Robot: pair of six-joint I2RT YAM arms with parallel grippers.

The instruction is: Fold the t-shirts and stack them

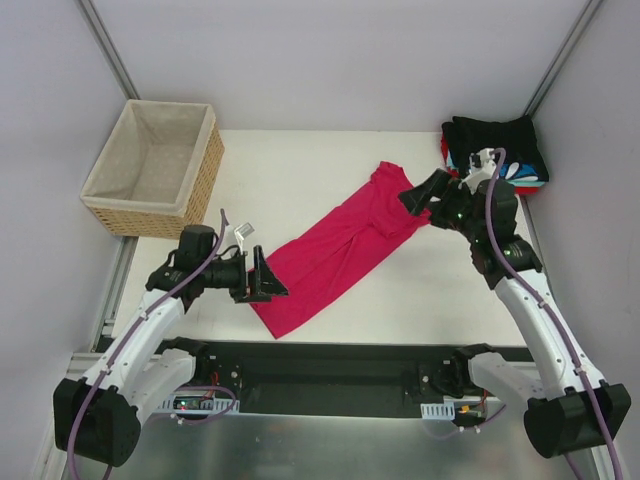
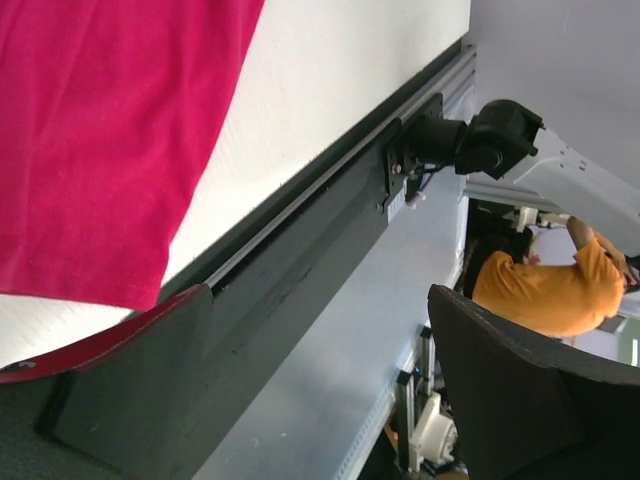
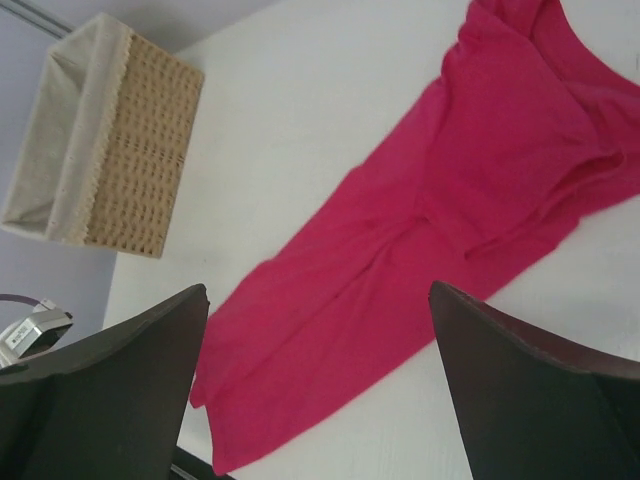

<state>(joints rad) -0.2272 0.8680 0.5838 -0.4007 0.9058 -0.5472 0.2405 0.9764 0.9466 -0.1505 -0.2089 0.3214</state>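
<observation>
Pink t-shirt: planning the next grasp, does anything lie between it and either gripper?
Nothing visible does. The left gripper is open at the near end of the pink t-shirt, the right gripper open at its far end.

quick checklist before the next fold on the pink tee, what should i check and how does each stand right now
1. left gripper open: ok, jaws wide beside the near-left end of the crimson tee.
2. right gripper open: ok, jaws wide over the tee's far-right end.
3. Both grippers free of cloth: ok, nothing sits between the fingers in either wrist view.
4. Tee lying smooth: not ok, it is a long diagonal strip with bunched folds at its far-right end.
5. Bare table beside the tee for folding: ok on both long sides.
6. folded stack tidy and ready: cannot tell, the right arm hides part of it.
</observation>
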